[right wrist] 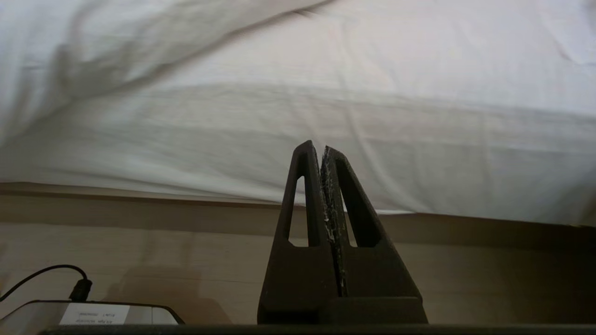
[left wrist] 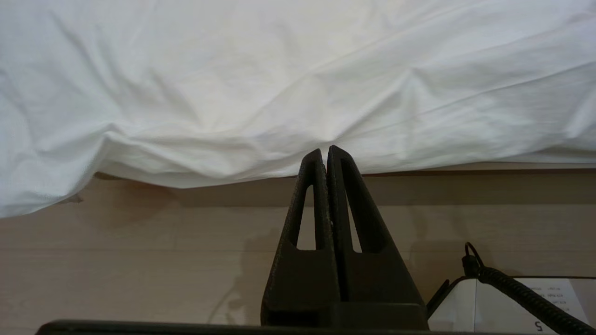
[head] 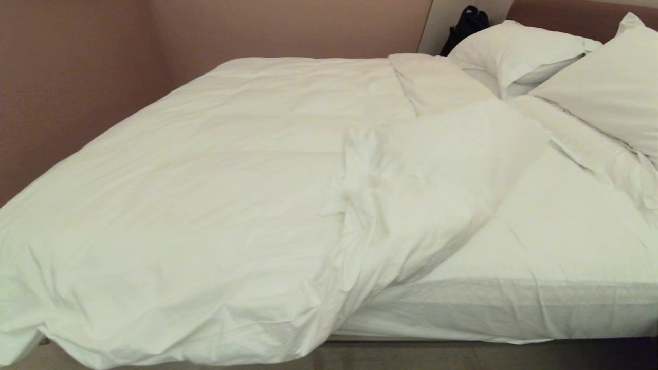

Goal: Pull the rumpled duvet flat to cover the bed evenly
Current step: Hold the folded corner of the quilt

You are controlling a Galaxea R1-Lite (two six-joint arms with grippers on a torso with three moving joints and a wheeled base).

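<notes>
The white duvet point(head: 216, 195) lies rumpled over the left and middle of the bed point(head: 555, 308). Its near right corner is folded back in a bunched heap point(head: 411, 195), which leaves the fitted sheet point(head: 565, 241) bare on the right. The duvet's near edge point(left wrist: 223, 153) hangs over the bedside toward the floor. My left gripper point(left wrist: 324, 150) is shut and empty, low beside the bed, its tips short of that hanging edge. My right gripper point(right wrist: 316, 146) is also shut and empty, facing the sheeted bedside point(right wrist: 419, 158). Neither arm shows in the head view.
Two white pillows point(head: 519, 51) point(head: 611, 87) lean at the brownish headboard point(head: 576, 15), with a black bag point(head: 465, 25) behind them. A pinkish wall point(head: 77, 77) runs along the bed's far side. Pale wood floor point(left wrist: 139, 260) lies between me and the bed.
</notes>
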